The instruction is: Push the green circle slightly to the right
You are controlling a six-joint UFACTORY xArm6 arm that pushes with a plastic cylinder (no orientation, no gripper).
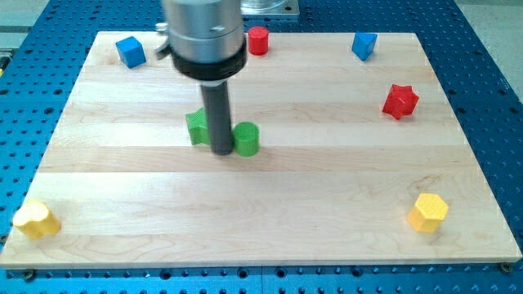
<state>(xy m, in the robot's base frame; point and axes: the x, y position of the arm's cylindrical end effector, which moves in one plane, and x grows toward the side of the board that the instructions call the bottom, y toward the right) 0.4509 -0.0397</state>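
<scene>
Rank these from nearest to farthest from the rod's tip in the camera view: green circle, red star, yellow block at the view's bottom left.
1. green circle, right beside my tip, on the view's right.
2. red star, far right, higher up.
3. yellow block, bottom-left corner.

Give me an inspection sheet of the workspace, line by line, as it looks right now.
Surface: wooden board, flat.
Job's things: green circle against the right side of my tip; the tip sits between it and a green block.
Clutter: blue cube, red cylinder, blue block, red star, yellow hexagon, yellow block.
Grippers: none fitted.
Cables: nothing seen.
Surroundings: blue perforated table.
</scene>
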